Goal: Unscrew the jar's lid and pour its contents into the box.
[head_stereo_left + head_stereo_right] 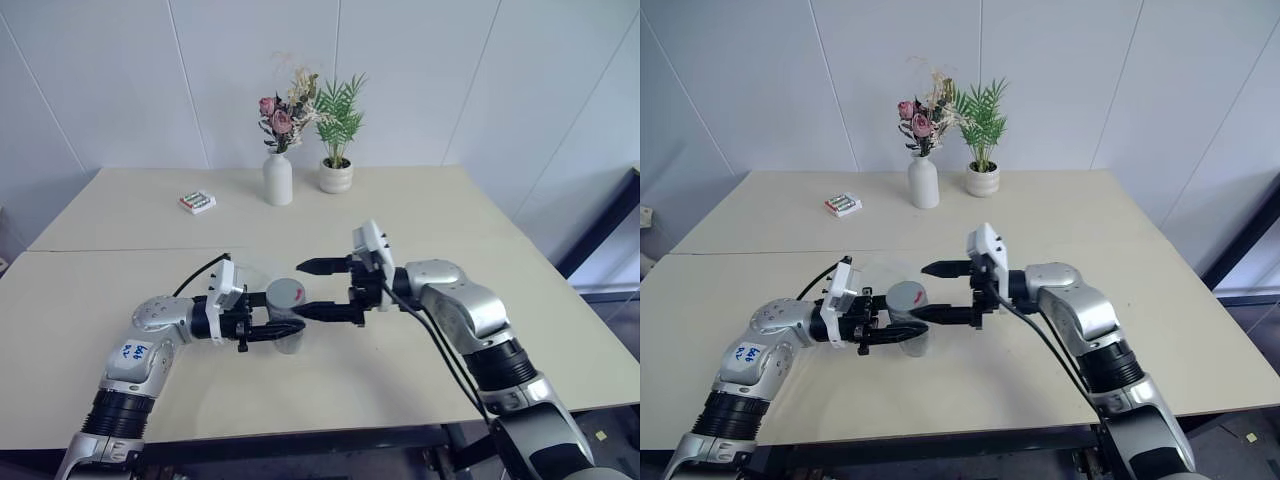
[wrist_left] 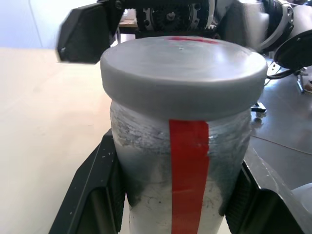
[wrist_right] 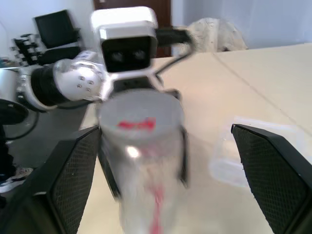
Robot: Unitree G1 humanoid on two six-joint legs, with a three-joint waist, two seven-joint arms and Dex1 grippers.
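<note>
Silvery-grey and can-sized, the jar (image 1: 287, 325) stands upright above the near part of the pale desk (image 1: 120, 240), pinched round its body by the left pincer (image 1: 283, 330). That pincer's black fingers (image 2: 97, 195) press against both sides of the jar, just under the lid, and a red strip runs down the jar's side between them. The lid (image 1: 286, 294), a round grey cap with a red mark on top, sits on the jar's mouth. Whether the jar's foot touches the desk or hangs a little above it cannot be told.

To the right of the jar, the right pincer (image 1: 316, 289) points level at it with its two fingers spread wide, one at about the lid's height on the far side and the other reaching the jar's near side below the lid. In the right wrist view these fingers (image 3: 73, 175) stand apart from the jar on either side, gripping nothing.

Just behind the jar, on the desk, lies the box (image 3: 246, 156), a shallow clear plastic tray, partly hidden by the left arm in the head views. The jar's contents cannot be seen.

Well beyond the jar, towards the wall, stand a white vase (image 1: 278, 180) with dried flowers and a small potted plant (image 1: 337, 172) beside it; a small white packet (image 1: 197, 202) lies to the vase's left.
</note>
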